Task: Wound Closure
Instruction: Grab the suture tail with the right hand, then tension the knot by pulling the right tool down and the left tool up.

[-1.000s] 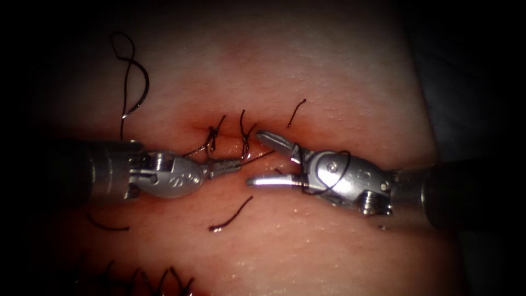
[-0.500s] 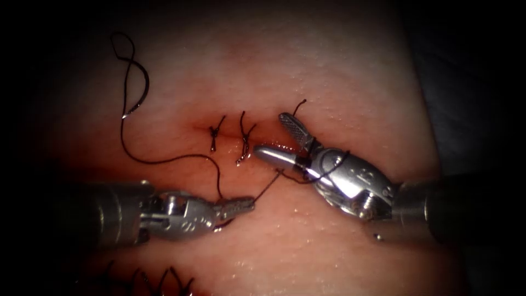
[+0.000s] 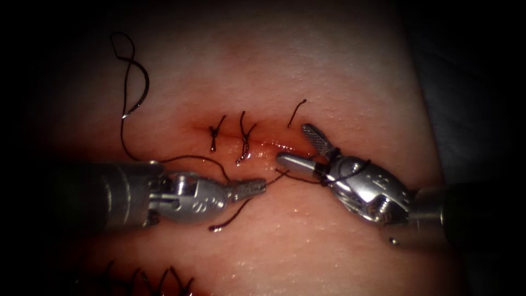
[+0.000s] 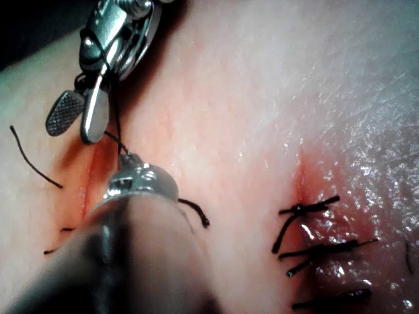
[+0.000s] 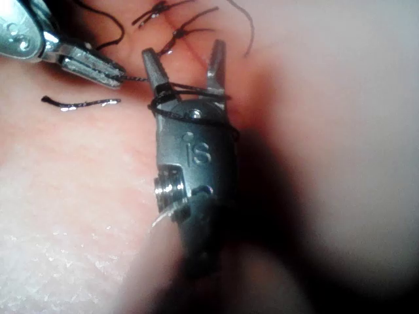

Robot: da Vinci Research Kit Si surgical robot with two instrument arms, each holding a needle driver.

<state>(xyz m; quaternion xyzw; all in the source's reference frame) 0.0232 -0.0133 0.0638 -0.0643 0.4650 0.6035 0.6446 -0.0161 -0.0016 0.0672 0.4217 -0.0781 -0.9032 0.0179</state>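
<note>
From the endoscope, we see the left tool with its jaws clamped on the thread. The thread runs from those jaws in a short taut line to the right tool. The right tool's jaws stand wide and hold nothing, and a turn of thread lies wrapped round its neck just behind them. Both tips sit close to the right end of the cut, beside two finished stitches. A dark curved piece that we take for the needle lies on the tissue toward its far left corner, held by neither tool and, as far as we can tell, not in the tissue. A loose cut end lies just under the left tool. In the left wrist view, the left tool grips the thread at its tip, with the right tool spread open just beyond it. In the right wrist view, the wrap crosses the right tool below its parted jaws, and the left tool is pinched on the strand beside it. We judge this a knot-tying stage with a loop laid on the right tool. The next move calls for the wrap to stay on that tool and for tension that does not strain the stitches.
</note>
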